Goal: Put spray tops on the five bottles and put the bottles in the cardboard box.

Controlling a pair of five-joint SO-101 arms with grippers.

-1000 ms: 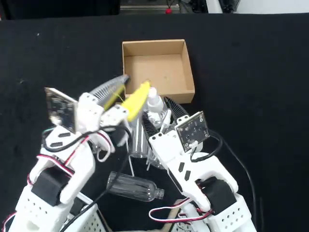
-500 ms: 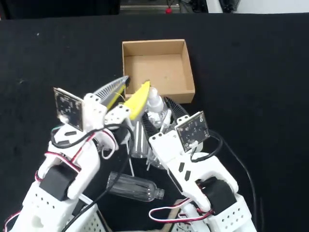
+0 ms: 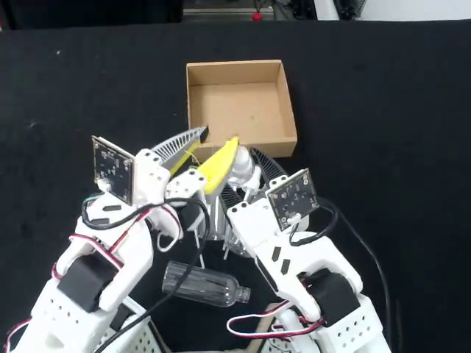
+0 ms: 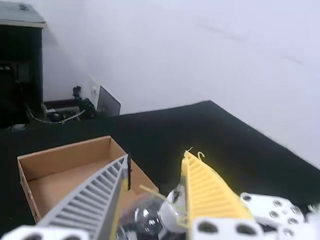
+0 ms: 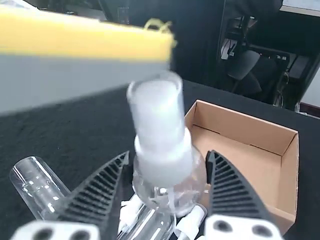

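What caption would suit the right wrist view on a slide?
Right gripper shut on a clear bottle fitted with a white spray top, cardboard box behind.

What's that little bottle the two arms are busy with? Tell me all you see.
The bottle is clear, plastic-looking, with a white spray top on its neck. It stands upright near the cardboard box, held between the black ribbed fingers of the right gripper. The left gripper hangs open over it, its yellow finger beside the top.
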